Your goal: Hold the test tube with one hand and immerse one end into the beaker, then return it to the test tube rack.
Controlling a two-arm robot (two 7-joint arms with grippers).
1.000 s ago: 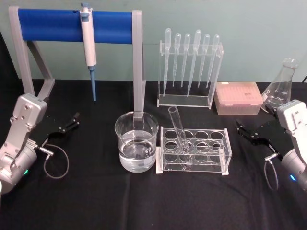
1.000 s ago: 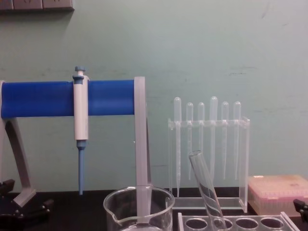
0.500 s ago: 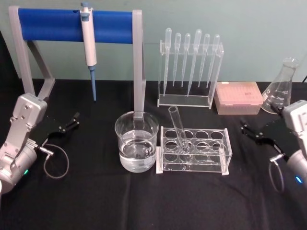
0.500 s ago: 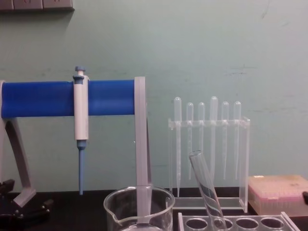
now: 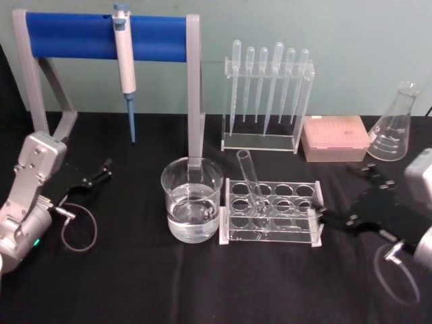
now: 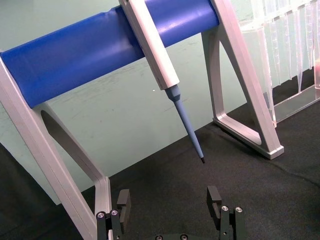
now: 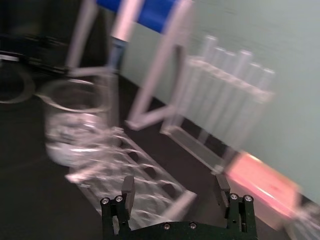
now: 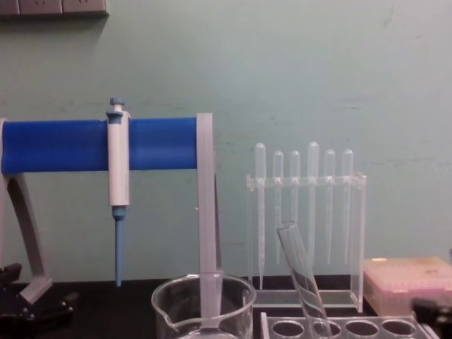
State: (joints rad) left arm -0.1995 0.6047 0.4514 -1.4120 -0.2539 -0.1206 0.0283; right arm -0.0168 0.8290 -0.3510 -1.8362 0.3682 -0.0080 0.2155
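Black fingers (image 7: 127,192) of my right gripper (image 5: 345,196) stand wide apart, with nothing between them; in the head view this gripper is at the right middle, just beside the right end of the test tube rack (image 5: 307,229); the test tube (image 5: 250,177) leans in a hole near the rack's left end, at the centre of the frame, its open rim tilted to the upper left; the beaker (image 5: 192,196), holding clear liquid, stands just left of the rack; my left gripper (image 5: 96,174) is wide open too, empty, at the left middle, well apart from the glass.
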